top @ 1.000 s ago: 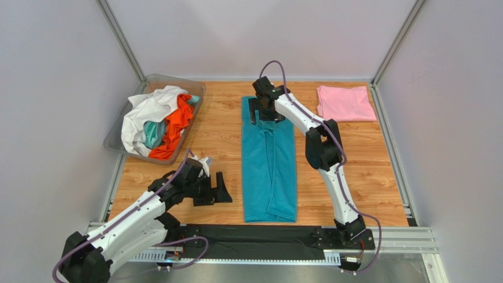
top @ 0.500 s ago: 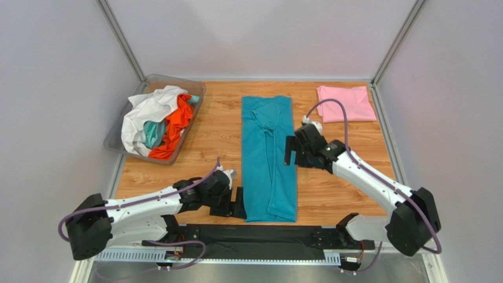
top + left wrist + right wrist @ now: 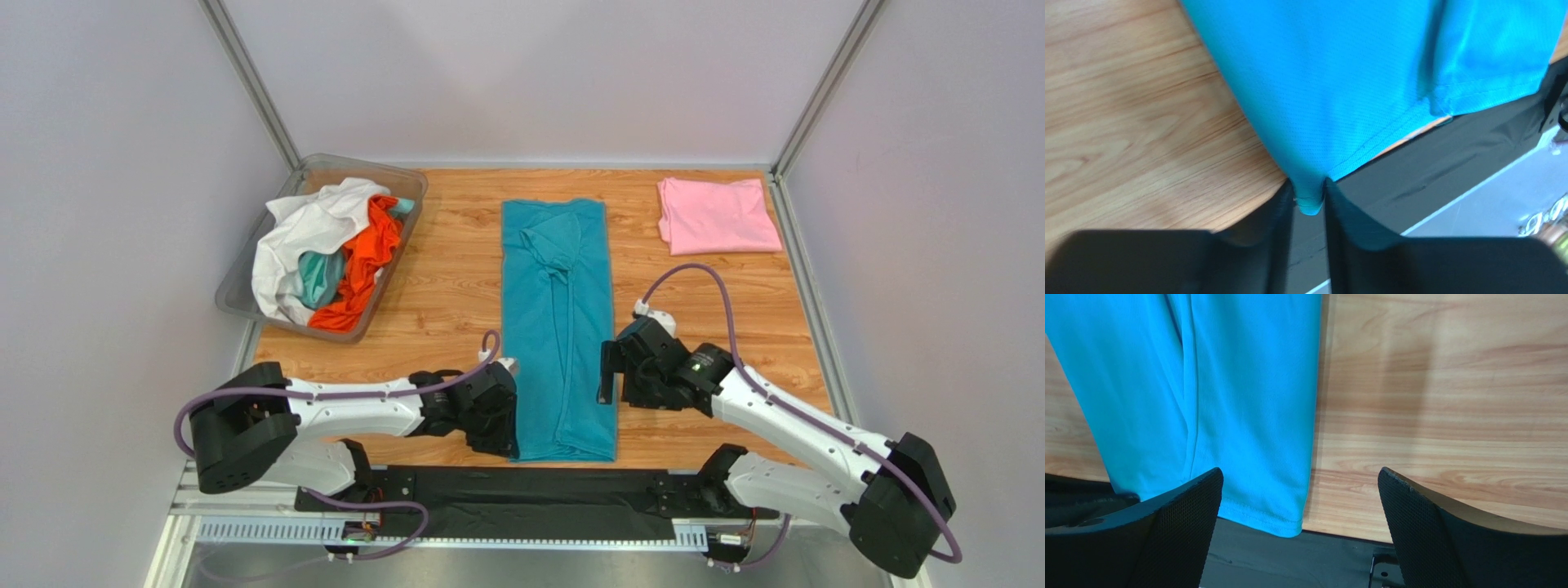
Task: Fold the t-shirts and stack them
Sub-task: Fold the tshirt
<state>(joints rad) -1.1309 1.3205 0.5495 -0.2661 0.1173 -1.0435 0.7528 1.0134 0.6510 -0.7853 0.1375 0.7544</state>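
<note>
At six o'clock on the table (image 3: 454, 294), the left gripper (image 3: 1309, 197) pinches only a sliver of hem corner on the teal shirt (image 3: 558, 319), which may slip out on lifting; the right gripper (image 3: 1299, 478) hovers spread, empty. The bin (image 3: 415, 186) at ten o'clock holds loose shirts (image 3: 325, 239); a pink shirt (image 3: 718, 214) lies at two.
</note>
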